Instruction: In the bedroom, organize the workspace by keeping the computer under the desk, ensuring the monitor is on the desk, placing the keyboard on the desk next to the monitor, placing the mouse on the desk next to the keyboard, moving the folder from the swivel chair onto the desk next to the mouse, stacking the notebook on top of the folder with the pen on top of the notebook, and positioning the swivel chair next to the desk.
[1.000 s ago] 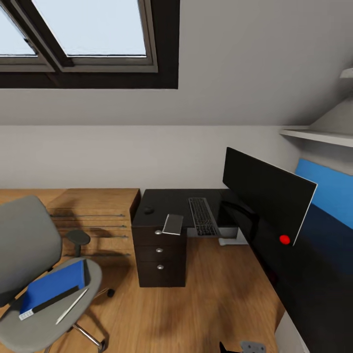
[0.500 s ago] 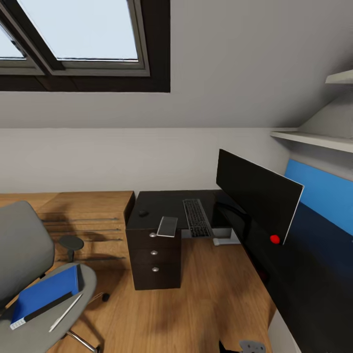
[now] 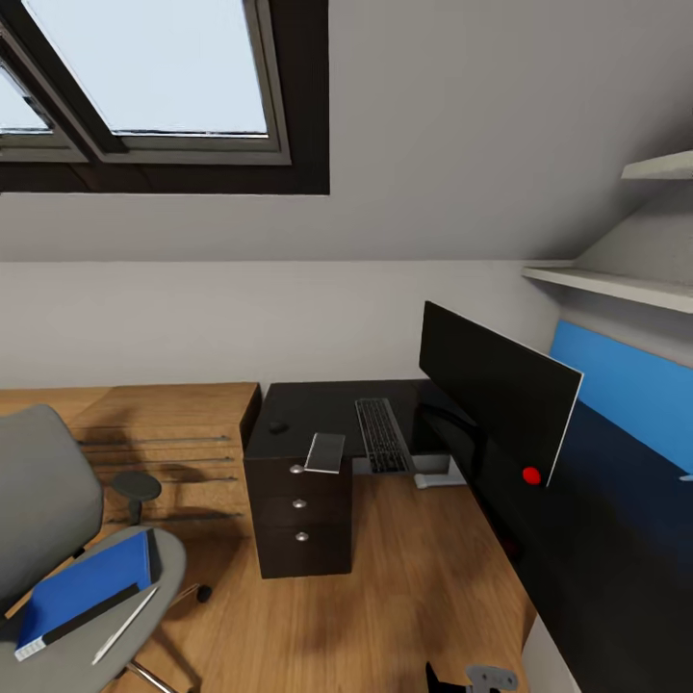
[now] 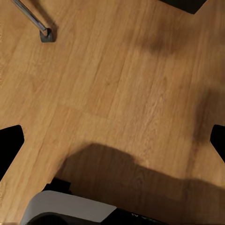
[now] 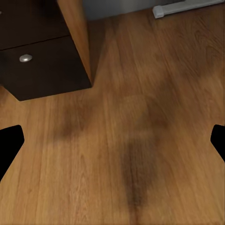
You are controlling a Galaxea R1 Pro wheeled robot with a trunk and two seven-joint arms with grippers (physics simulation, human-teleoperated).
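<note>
The glossy black desk (image 3: 318, 404) stands ahead with its drawer unit (image 3: 298, 525). On it are the wide black monitor (image 3: 496, 390), the slim keyboard (image 3: 382, 435) and the small mouse (image 3: 278, 425). The small flat notebook (image 3: 325, 452), looking grey here, overhangs the desk's front edge. At the lower left, the grey swivel chair (image 3: 38, 491) carries the blue folder (image 3: 91, 577) and the pale pen (image 3: 125, 624). A pale narrow bar, like a desk foot, lies under the desk; I cannot make out the computer. My left gripper (image 4: 112, 143) and right gripper (image 5: 112, 140) hang open over bare floor.
A light wooden dresser (image 3: 173, 433) stands behind the chair, with a blue wall panel (image 3: 626, 390) and shelves (image 3: 606, 284) at the right. A chair leg with its castor (image 4: 44, 33) is near my left gripper. The drawer unit (image 5: 37, 51) is close to my right one.
The whole picture has shifted, so the camera has moved: desk, monitor and chair sit a little further left and lower. Nothing on the desk or chair has moved.
</note>
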